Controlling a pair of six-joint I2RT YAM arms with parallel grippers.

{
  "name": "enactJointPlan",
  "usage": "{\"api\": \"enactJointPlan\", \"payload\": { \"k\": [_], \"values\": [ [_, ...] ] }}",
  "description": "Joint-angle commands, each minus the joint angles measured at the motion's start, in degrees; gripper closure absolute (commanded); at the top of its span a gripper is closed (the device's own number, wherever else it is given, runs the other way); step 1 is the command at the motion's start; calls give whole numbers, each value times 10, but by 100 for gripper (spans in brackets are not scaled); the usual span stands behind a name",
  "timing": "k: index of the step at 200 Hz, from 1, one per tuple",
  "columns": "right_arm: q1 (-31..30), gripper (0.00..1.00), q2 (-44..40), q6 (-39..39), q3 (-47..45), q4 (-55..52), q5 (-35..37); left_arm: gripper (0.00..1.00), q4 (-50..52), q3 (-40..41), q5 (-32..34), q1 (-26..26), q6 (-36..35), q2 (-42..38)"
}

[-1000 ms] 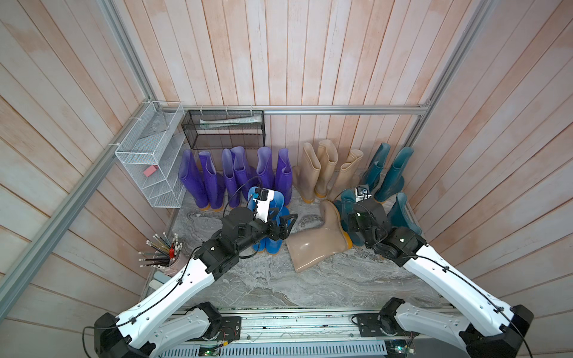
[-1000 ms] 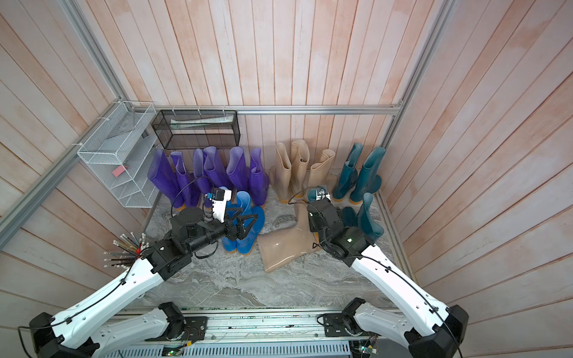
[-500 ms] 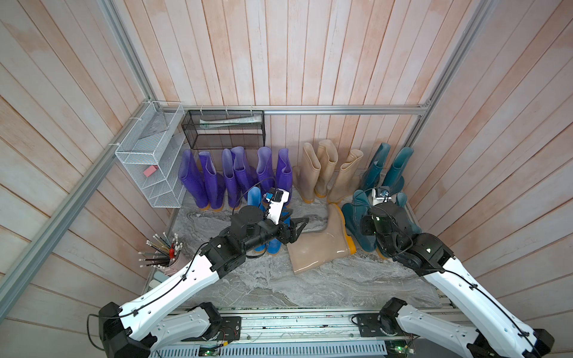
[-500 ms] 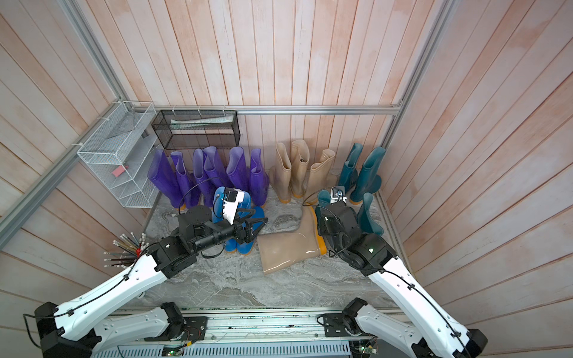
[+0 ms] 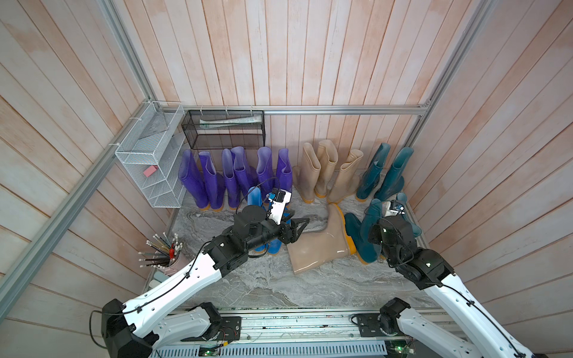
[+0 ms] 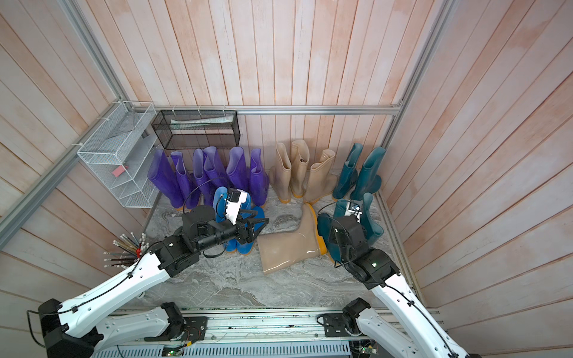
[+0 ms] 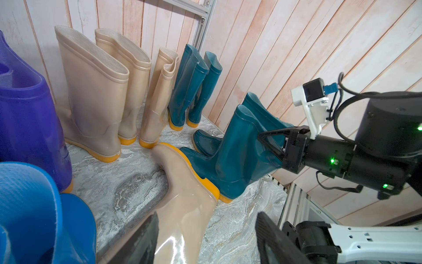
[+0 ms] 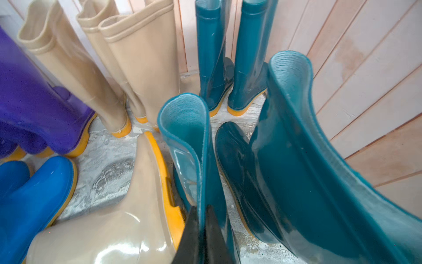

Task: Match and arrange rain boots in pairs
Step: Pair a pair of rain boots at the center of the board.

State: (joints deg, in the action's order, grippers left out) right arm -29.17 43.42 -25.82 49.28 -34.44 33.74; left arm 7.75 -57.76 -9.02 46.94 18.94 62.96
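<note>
Now the left fingers [image 7: 142,243] are open above the fallen beige boot [image 5: 319,245] on the table [image 5: 279,288] (three other beige boots [image 5: 322,173] stand behind), likely to lift it. The right fingers [image 8: 190,242] pinch the rim of a teal boot [image 7: 237,150], probably to move it beside another teal one.

Glossy beige boot [image 5: 319,248] (wooden walls [image 5: 310,55])

Blue boots [image 5: 274,248] largely hidden under the left arm [image 5: 198,272], at nine o'clock of the fallen beige boot [image 5: 319,245], right gripper [image 8: 201,209] and the rim it pinches on the teal boot [image 8: 213,164] lost beneath its wrist in both top views
</note>
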Motion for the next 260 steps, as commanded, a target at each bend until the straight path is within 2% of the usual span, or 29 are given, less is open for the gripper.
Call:
{"api": "enactJointPlan", "payload": {
  "k": [1, 49, 68, 115, 163, 178, 184, 198, 225, 260],
  "values": [
    [33, 100, -9, 13, -16, 50, 2, 30, -9, -14, -8, 2, 2, 6],
    [55, 100, -17, 6, -50, 131, 26, 30, -12, -18, -11, 2, 3, 12],
    [55, 100, -21, 4, -64, 159, 56, 30, -12, -21, -13, 2, 4, 14],
    [60, 100, -63, 27, -78, 171, 111, 30, -3, -23, -8, 2, 1, 14],
    [62, 100, -83, -5, -105, 191, 71, 30, -8, -27, -19, 2, 11, 25],
    [62, 100, -95, -1, -115, 219, 35, 28, -1, -25, -17, 2, 9, 25],
    [62, 93, -93, 0, -111, 220, 24, 28, 3, -24, -14, 1, 8, 25],
    [62, 87, -80, 2, -94, 213, 1, 26, 15, -29, -8, 2, 2, 24],
    [61, 64, -56, 24, -50, 195, -42, 18, 41, -45, 22, 2, -18, 13],
    [33, 53, -39, 73, 18, 182, -40, 11, 95, -82, 86, 0, -58, -5]
  ]
}}
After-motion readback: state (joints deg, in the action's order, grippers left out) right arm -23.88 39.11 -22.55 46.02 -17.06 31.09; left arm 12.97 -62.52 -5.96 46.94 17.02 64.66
